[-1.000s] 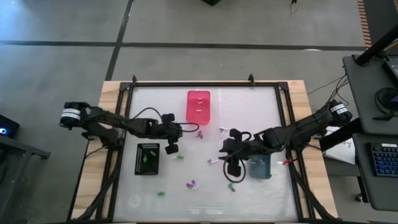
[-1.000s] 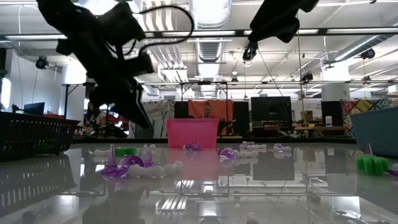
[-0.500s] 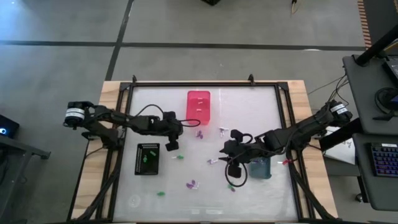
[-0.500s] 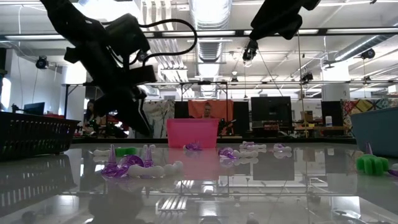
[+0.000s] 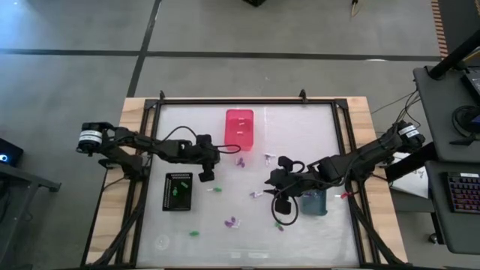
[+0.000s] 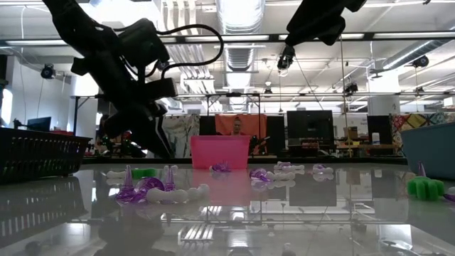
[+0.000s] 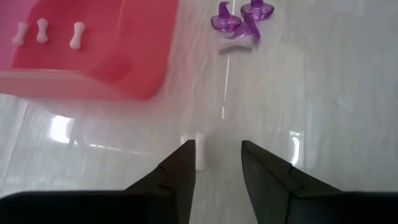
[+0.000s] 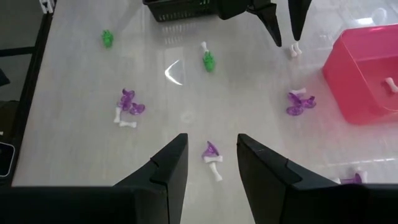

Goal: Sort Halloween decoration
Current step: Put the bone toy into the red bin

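— While the left gripper [image 5: 203, 177] hangs just beside the pink bin [image 5: 239, 128], how do its fingers stand?

— Parted, with a clear gap and nothing between them. In the left wrist view a small white bone piece [image 7: 193, 149] lies on the table just ahead of the fingertips [image 7: 184, 155], close to the pink bin's near wall. Three more white bones [image 7: 42, 32] lie inside that bin.

— And the right gripper [image 5: 280, 204]?

— It sits farther from the pink bin, beside the grey-blue bin [image 5: 313, 202]. Its fingers are spread too and hold nothing. Its own camera shows a purple piece with a white bone [image 8: 212, 156] on the table just ahead of them.

— Where are the other decorations?

— Scattered over the table [image 5: 300, 127] on the side of the pink bin nearer the arms: a purple cluster [image 5: 241, 161] close to it, a purple pair [image 5: 232, 222] farther off, green bits [image 5: 194, 234] beyond. The black bin [image 5: 178, 190] stands beside the left gripper, with two green pieces [image 5: 175, 192] inside.
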You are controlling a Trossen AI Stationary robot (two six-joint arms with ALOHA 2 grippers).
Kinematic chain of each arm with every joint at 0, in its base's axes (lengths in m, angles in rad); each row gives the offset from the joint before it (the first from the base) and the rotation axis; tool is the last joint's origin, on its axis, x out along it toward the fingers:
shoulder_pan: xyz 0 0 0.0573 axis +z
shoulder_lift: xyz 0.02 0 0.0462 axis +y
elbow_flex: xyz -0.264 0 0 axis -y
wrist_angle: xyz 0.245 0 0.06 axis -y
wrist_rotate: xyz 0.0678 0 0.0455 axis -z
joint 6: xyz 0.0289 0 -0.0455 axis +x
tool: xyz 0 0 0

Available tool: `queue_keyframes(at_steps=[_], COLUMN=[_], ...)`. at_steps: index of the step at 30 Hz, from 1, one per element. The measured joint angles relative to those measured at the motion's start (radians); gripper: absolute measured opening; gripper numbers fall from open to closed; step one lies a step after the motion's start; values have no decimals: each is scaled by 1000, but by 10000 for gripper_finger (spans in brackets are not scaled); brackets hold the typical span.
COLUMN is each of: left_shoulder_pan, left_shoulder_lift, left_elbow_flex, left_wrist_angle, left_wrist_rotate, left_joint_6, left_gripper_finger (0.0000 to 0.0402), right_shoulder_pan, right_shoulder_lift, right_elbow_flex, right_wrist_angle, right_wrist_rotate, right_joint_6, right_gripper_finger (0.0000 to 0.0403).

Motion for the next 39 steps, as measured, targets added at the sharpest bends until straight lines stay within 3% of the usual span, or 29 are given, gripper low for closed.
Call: queue_keyframes(at_steps=[5,26,39], left_shoulder_pan=[9,10,11], left_shoulder_lift=[0,0,0], left_elbow_flex=[0,-77,-145], left_wrist_angle=[0,129,290], left_wrist_rotate=[-1,-1,-2], left_joint_6=[0,-17,-8], left_gripper_finger=[128,115,115], right_shoulder_pan=[0,0,0], right_shoulder_lift=[0,0,0], right_elbow_flex=[0,-9,-10], right_wrist_angle=[0,1,2], right_wrist_rotate=[0,1,10], right_joint_6=[0,0,3], right_gripper_finger=[128,128,128])
